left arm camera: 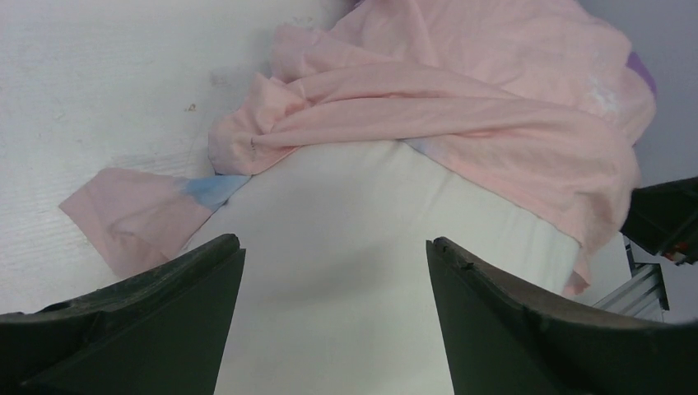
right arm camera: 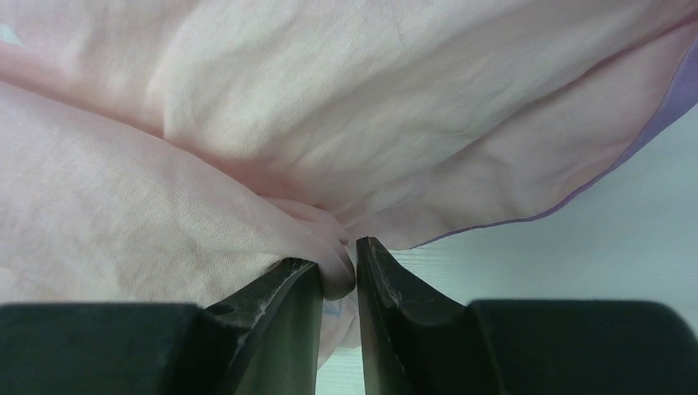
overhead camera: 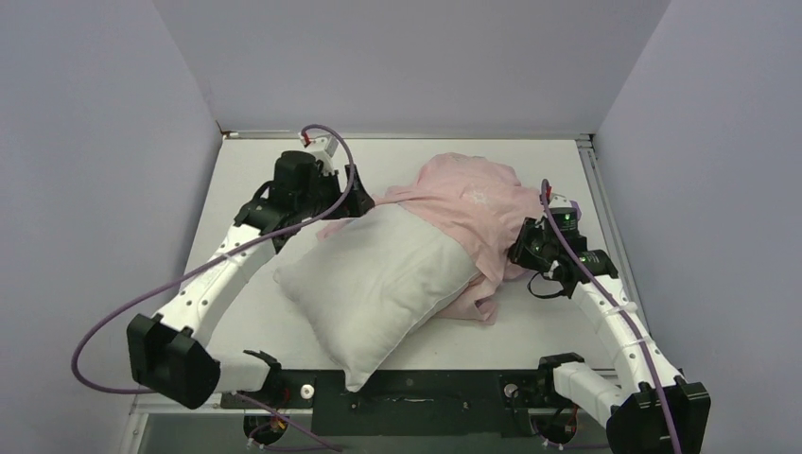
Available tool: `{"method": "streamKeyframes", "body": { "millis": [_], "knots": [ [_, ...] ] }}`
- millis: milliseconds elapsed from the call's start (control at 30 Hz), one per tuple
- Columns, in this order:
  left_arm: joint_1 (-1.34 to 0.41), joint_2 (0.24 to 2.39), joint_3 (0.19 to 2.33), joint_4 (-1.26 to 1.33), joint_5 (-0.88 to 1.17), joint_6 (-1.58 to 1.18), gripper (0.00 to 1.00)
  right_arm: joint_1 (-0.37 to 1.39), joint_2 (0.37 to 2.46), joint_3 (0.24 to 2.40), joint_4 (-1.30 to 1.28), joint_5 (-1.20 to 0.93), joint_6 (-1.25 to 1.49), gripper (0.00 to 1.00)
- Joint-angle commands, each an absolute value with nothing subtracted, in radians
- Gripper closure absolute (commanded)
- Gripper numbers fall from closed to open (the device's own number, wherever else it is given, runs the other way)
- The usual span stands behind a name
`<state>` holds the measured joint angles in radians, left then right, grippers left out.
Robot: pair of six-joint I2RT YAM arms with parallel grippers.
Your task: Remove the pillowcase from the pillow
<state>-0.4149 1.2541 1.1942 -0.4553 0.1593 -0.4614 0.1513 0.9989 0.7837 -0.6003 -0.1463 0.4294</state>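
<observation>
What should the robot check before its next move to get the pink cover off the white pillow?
1. Is the left gripper open and empty? Ok: its jaws are wide apart above the pillow.
2. Does the right gripper have the pillowcase? Ok: a pink fold sits between its fingers.
3. Is the pillow out of the pillowcase? Not ok: its far end is covered.
4. Is cloth trapped under the pillow? Cannot tell.
5. Is the pillow resting on the table? Ok.
</observation>
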Motion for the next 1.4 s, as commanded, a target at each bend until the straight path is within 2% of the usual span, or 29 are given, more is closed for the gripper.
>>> {"method": "streamKeyframes", "body": {
  "millis": [0,133,267,333,400,433,500,633,967,1167,1233,1367],
  "knots": [
    [-0.402,1.376,1.208,-0.397,0.193,-0.49,0.17,0.149,0.953,0.786,-0.58,-0.12,0.409,0.76],
    [-0.399,1.457,1.165,-0.317,0.286,-0.531,0.2,0.152,0.935,0.795,-0.589,-0.12,0.398,0.73],
    [-0.406,1.499,1.111,-0.213,0.392,-0.597,0.3,0.164,0.917,0.819,-0.608,-0.12,0.382,0.68],
    [-0.412,1.5,1.082,-0.175,0.417,-0.622,0.45,0.173,0.913,0.849,-0.63,-0.105,0.375,0.64],
    [-0.419,1.495,1.056,-0.156,0.429,-0.629,0.68,0.189,0.916,0.9,-0.65,-0.094,0.364,0.59],
    [-0.424,1.486,1.045,-0.152,0.429,-0.626,0.83,0.199,0.921,0.927,-0.658,-0.089,0.356,0.55],
    [-0.439,1.455,1.028,-0.155,0.415,-0.61,0.98,0.227,0.937,0.985,-0.671,-0.076,0.342,0.47],
    [-0.477,1.393,1.012,-0.189,0.362,-0.554,1.0,0.312,1.015,1.113,-0.683,-0.038,0.309,0.3],
    [-0.61,1.262,1.034,-0.307,0.158,-0.412,1.0,0.448,1.309,1.423,-0.632,-0.132,0.223,0.03],
    [-0.652,1.231,1.033,-0.328,0.098,-0.388,1.0,0.588,1.557,1.666,-0.671,-0.112,0.138,0.0],
    [-0.661,1.223,1.033,-0.333,0.086,-0.382,1.0,0.623,1.63,1.719,-0.681,-0.109,0.115,0.04],
    [-0.67,1.212,1.027,-0.331,0.073,-0.382,1.0,0.66,1.771,1.792,-0.72,-0.105,0.089,0.05]
  ]
}}
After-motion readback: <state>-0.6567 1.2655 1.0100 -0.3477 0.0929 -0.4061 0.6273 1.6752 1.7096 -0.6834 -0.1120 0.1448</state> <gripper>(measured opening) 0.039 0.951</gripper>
